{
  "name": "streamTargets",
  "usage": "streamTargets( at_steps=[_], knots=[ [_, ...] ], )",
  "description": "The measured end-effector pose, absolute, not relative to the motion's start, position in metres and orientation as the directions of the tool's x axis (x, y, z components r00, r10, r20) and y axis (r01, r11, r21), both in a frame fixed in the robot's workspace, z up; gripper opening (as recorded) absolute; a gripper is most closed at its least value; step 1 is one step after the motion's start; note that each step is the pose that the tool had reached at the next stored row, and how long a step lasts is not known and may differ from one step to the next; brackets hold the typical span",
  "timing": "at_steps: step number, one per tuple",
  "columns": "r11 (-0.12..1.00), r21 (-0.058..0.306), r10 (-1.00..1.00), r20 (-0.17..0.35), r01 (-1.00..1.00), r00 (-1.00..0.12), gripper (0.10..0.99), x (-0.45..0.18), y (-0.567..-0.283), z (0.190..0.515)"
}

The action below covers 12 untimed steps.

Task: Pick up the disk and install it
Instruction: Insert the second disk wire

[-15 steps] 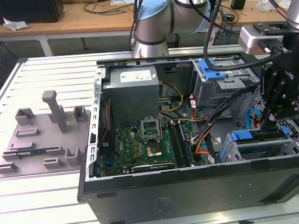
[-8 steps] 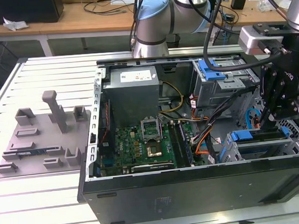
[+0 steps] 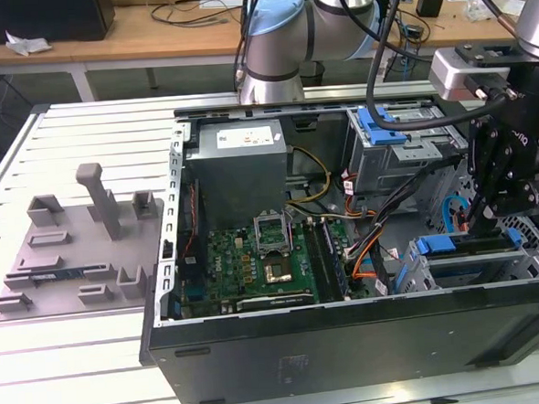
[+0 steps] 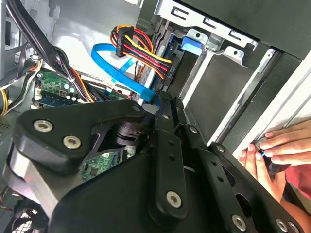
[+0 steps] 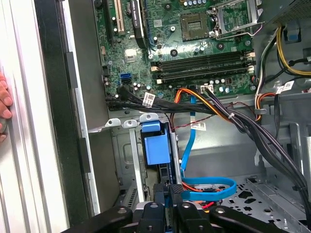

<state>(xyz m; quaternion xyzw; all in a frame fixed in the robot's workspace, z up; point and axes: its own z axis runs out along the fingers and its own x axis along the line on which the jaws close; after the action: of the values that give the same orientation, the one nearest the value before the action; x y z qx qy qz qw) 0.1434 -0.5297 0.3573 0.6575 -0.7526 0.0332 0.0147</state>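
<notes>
Black gripper [image 5: 167,196], clenched on the blue cable's plug, fits it to the drive in the cage [image 3: 479,267]; insertion calls for straight pressure.

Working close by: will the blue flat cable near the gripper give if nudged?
Probably floppy: the blue cable is a thin ribbon in a loose loop, so it should bend aside. Likely light. It runs to the green board, so a hard shove might tug that end.
</notes>
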Motion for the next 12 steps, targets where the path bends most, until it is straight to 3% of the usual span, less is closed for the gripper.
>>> streamTargets(
  at_steps=[12],
  knots=[
    [0.114,-0.036,-0.991,0.061,-0.993,-0.116,0.161,0.1434,-0.5297,0.3561]
  ],
)
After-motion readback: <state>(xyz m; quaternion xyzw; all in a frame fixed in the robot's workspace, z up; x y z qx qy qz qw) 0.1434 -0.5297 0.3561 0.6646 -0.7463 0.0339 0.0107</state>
